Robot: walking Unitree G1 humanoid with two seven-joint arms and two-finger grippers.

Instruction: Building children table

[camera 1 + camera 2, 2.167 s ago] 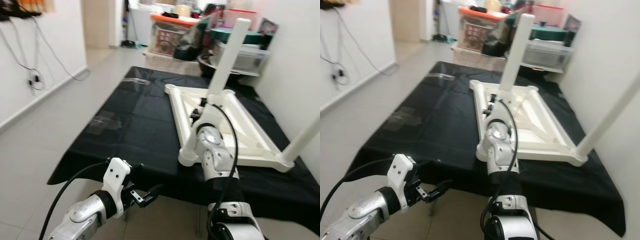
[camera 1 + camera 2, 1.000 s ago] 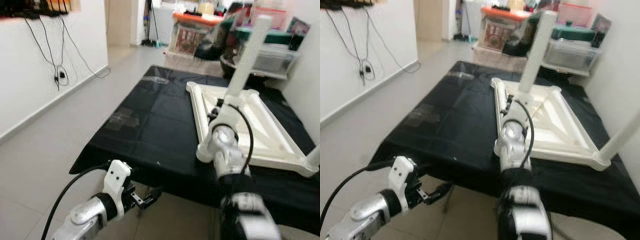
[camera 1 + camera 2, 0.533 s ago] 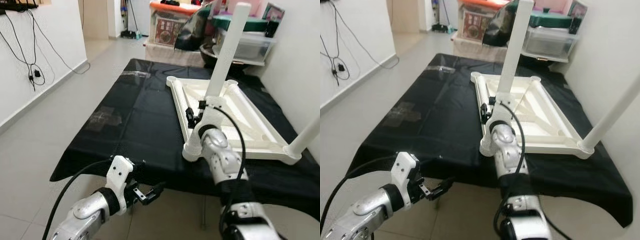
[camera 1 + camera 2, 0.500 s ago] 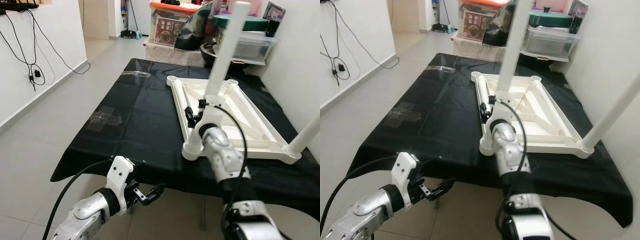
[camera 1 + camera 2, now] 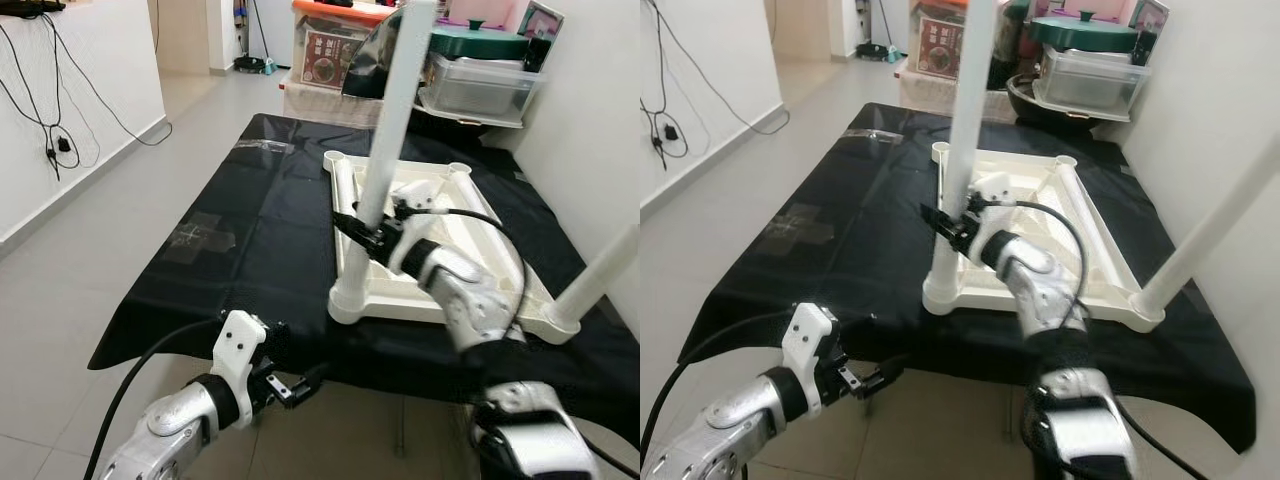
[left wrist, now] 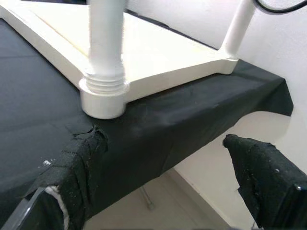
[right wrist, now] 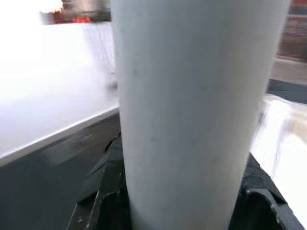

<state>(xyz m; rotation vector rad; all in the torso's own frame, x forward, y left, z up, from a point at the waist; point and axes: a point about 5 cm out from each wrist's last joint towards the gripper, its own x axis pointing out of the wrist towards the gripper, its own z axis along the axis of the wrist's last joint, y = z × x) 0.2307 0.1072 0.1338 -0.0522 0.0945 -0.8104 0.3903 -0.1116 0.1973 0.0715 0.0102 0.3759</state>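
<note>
While the white table frame lies upside down on the black-covered table, the right gripper clamps a leg standing in its near-left corner socket; another leg stands opposite; both far sockets look empty; the left gripper hangs spread, idle.

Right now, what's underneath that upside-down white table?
The white table lies top-down on a black cloth that hangs over the edges. What carries the cloth is covered. The right gripper holds a table leg standing in the near corner socket.
</note>
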